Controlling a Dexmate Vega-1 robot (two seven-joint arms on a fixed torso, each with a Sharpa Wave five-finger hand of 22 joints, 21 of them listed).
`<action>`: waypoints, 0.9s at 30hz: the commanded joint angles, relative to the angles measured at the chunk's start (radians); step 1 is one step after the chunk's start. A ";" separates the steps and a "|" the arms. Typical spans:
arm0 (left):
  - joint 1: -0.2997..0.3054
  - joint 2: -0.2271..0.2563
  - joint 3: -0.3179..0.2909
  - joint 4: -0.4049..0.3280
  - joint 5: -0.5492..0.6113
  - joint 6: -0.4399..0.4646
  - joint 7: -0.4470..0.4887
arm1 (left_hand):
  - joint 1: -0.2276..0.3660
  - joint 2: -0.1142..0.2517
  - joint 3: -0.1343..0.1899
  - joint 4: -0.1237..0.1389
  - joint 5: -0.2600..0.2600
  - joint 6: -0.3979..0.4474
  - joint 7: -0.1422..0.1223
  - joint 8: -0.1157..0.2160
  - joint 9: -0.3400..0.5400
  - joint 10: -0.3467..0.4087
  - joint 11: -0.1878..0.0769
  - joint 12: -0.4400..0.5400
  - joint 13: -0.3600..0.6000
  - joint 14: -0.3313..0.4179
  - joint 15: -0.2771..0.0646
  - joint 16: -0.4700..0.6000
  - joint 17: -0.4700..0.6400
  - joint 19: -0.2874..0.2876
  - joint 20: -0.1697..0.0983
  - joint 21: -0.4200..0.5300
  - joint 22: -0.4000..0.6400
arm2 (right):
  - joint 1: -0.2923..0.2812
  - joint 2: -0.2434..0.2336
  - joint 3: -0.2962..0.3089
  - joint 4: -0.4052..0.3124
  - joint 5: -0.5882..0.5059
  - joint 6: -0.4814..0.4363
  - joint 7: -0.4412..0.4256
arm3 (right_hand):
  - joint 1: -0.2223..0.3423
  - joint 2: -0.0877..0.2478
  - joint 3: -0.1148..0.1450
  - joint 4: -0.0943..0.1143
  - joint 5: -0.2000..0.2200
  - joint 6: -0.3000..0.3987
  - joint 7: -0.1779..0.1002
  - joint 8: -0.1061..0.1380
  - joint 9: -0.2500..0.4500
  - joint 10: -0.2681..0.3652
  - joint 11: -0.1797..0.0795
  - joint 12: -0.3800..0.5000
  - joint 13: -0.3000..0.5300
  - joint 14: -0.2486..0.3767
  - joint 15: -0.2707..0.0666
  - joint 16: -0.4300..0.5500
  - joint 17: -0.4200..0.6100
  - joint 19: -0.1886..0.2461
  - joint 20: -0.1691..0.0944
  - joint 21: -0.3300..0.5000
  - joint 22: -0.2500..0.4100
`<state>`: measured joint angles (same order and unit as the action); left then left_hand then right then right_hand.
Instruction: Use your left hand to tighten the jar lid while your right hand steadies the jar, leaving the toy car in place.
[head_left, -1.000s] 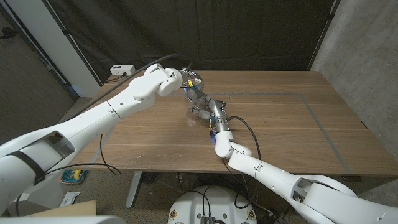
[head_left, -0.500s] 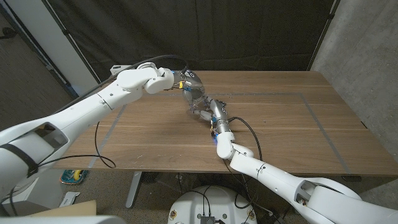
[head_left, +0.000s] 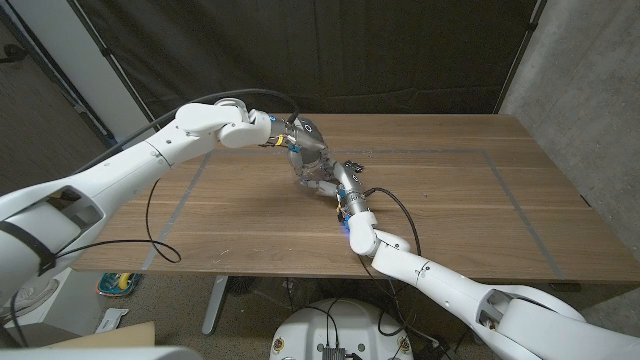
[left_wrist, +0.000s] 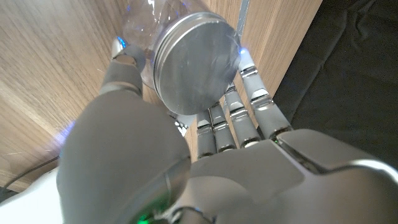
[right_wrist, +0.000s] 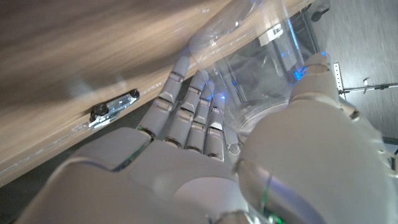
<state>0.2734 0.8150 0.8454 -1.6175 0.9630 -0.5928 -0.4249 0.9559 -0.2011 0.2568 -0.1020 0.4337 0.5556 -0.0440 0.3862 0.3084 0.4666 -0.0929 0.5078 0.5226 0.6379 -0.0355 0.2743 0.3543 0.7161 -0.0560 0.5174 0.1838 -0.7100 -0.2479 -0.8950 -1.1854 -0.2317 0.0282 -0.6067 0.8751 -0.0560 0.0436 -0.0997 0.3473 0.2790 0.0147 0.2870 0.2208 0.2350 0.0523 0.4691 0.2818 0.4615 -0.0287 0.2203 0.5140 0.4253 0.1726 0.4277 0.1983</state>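
A clear jar leans tilted over the middle of the wooden table, its metal lid toward the back left. My left hand comes in from the left and grips the lid, thumb on one side and fingers on the other. My right hand holds the jar's body from the near side, and its fingers wrap the clear glass. A small dark toy car sits on the table just right of the jar, also seen as a dark shape.
Grey tape lines mark a rectangle on the tabletop. A white power strip lies beyond the table's back left corner. A black cable loops off my right wrist. A dark curtain hangs behind the table.
My left arm has swung back and to the left while its hand stayed on the lid and turned. The jar and my right hand have stayed about where they were.
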 joint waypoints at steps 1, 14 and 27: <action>0.031 -0.016 -0.047 -0.038 0.008 0.095 -0.079 | -0.056 0.123 -0.104 0.096 -0.016 -0.103 -0.071 -0.047 0.005 -0.070 0.001 -0.020 0.020 -0.043 -0.126 -0.050 0.011 -0.068 0.089 -0.034 0.002 | 0.005 -0.069 0.024 -0.128 0.091 -0.080 0.235 | -0.093 -0.005 -0.014 0.065 0.021 -0.127 0.005 -0.050 0.011 -0.139 0.041 -0.089 -0.012 -0.169 0.055 -0.038 -0.027 -0.129 0.044 -0.068 -0.007; 0.027 -0.078 -0.090 -0.128 -0.126 0.477 -0.452 | -0.337 0.093 -0.324 0.239 -0.062 -0.705 -0.096 -0.213 -0.090 -0.548 0.088 -0.300 -0.085 -0.571 0.140 -0.091 -0.116 -0.389 0.276 -0.286 -0.002 | 0.009 -0.106 0.031 -0.180 0.152 -0.058 0.371 | -0.183 -0.077 -0.112 0.093 0.031 -0.325 0.034 -0.101 0.010 -0.300 0.085 -0.204 -0.026 -0.396 0.131 -0.041 -0.090 -0.282 0.045 -0.182 -0.016; 0.015 -0.055 -0.080 -0.239 -0.034 0.649 -0.447 | -0.382 0.120 -0.349 0.253 -0.067 -0.707 -0.089 -0.189 -0.099 -0.533 0.146 -0.283 -0.092 -0.552 0.156 -0.072 -0.130 -0.343 0.272 -0.279 0.008 | -0.025 -0.060 0.044 -0.133 0.078 0.055 0.197 | -0.138 -0.037 -0.110 0.081 0.046 -0.373 0.049 -0.089 0.007 -0.352 0.105 -0.238 -0.030 -0.472 0.145 -0.035 -0.120 -0.314 0.044 -0.212 -0.015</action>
<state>0.2936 0.7500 0.7698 -1.7664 0.8673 -0.0923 -0.8436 0.5726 -0.1005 -0.0885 0.1487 0.3678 -0.1611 -0.1143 0.1839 0.2089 -0.0768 0.0469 0.2128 0.4310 0.0701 0.1186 0.1907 0.2239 0.3478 0.2182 0.2278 0.1846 -0.7214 -0.3330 -0.8542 -1.3442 -0.0985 0.0219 -0.3167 0.7115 -0.1041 -0.0702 -0.0083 0.3827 -0.0881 0.0553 0.1893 0.2275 -0.1032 0.1536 0.2349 0.2507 0.0077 0.1175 0.1810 0.3964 0.1162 0.2142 0.2197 0.1807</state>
